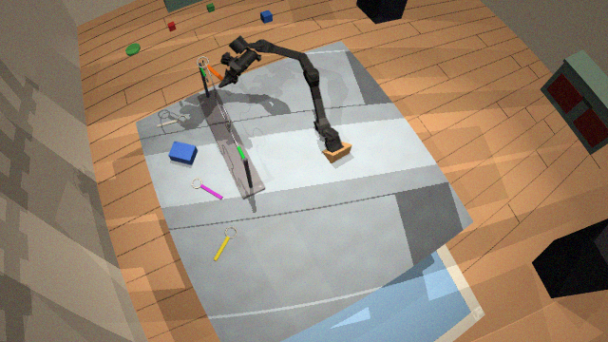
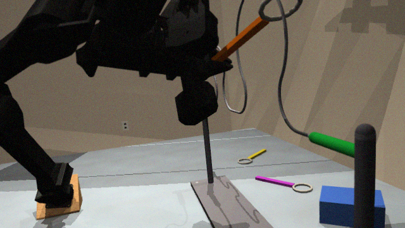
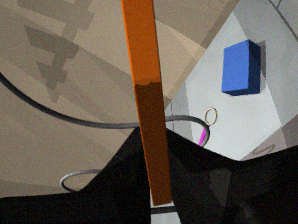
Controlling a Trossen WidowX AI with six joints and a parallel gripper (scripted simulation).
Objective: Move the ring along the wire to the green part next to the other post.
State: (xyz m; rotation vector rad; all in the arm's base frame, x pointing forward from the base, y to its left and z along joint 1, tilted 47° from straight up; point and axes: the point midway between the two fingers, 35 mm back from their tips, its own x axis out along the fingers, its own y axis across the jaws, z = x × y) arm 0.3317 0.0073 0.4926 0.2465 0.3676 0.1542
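My gripper (image 1: 222, 81) (image 2: 223, 62) (image 3: 147, 132) is shut on the orange handle (image 1: 215, 72) (image 2: 242, 39) (image 3: 148, 95) near its end. The handle slants up to the ring (image 1: 198, 63) (image 2: 273, 19), which is tilted and cut off at the top of the exterior view. The grey wire (image 2: 285, 47) (image 3: 75, 121) passes through the ring's opening; whether they touch I cannot tell. In the exterior view this is high on a bend, away from the near green part (image 2: 332, 144) (image 1: 202, 72). The other green part (image 1: 241, 152) is by the other post (image 1: 248, 175) (image 2: 207, 152).
Below the wire is the base plate (image 1: 256, 189) (image 2: 218, 197). A blue block (image 1: 182, 152) (image 2: 335, 210) (image 3: 235, 67), a magenta-handled ring tool (image 1: 211, 191) (image 2: 275, 181) (image 3: 202, 137) and a yellow-handled one (image 1: 221, 248) (image 2: 257, 154) lie beyond it. The near post (image 2: 365, 171) stands upright.
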